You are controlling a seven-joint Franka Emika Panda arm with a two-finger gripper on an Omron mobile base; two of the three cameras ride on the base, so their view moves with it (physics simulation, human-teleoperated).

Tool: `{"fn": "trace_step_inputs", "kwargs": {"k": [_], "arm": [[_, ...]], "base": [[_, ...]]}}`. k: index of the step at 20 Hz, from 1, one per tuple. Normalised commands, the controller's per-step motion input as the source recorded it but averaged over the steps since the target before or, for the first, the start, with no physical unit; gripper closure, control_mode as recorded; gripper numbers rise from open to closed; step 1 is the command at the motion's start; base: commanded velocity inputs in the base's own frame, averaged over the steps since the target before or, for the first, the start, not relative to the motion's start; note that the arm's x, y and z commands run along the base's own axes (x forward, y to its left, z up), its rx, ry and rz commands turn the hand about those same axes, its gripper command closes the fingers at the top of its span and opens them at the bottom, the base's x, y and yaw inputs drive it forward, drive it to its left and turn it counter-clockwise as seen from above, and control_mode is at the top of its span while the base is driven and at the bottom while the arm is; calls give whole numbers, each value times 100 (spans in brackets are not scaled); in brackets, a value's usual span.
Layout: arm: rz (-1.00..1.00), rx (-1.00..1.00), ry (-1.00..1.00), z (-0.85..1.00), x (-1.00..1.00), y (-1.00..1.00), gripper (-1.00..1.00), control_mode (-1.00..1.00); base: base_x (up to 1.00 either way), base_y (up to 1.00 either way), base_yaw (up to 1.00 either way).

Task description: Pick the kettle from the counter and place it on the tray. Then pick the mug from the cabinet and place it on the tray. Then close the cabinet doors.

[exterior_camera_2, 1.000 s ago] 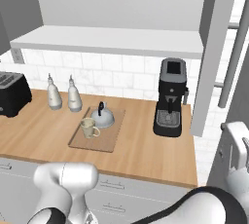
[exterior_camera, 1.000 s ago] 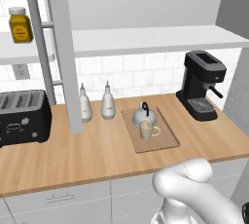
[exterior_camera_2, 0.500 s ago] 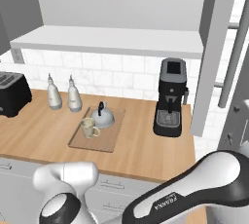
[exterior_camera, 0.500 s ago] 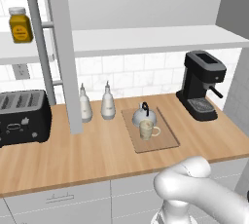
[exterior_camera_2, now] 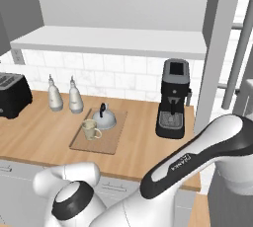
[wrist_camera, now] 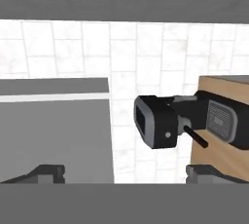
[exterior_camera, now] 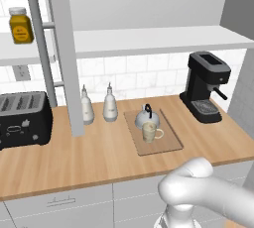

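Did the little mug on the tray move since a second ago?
No. The mug sits on the tray just in front of the kettle, the same as before.

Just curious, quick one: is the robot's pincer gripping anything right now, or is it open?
Pincer: open, its tips wide apart, holding nothing.

Kettle [exterior_camera: 147, 117] & mug [exterior_camera: 151, 132] on tray [exterior_camera: 168, 142]
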Motion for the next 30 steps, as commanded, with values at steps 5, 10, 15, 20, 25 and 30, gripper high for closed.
{"fn": "trace_step_inputs", "kwargs": {"k": [5,10,15,20,25,30], "arm": [[0,6,9,-1,67,-1,-100,-100],[3,7,4,-5,34,0,-100,-100],[7,5,0,-2,4,42,-100,-100],[5,2,-3,0,0,84,-100,-100],[0,1,-8,3,0,100,-100,-100],[0,5,-3,11,9,86,-100,-100]], "base": [[0,0,0],[0,0,0],[0,0,0],[0,0,0],[0,0,0],[0,0,0]]}}
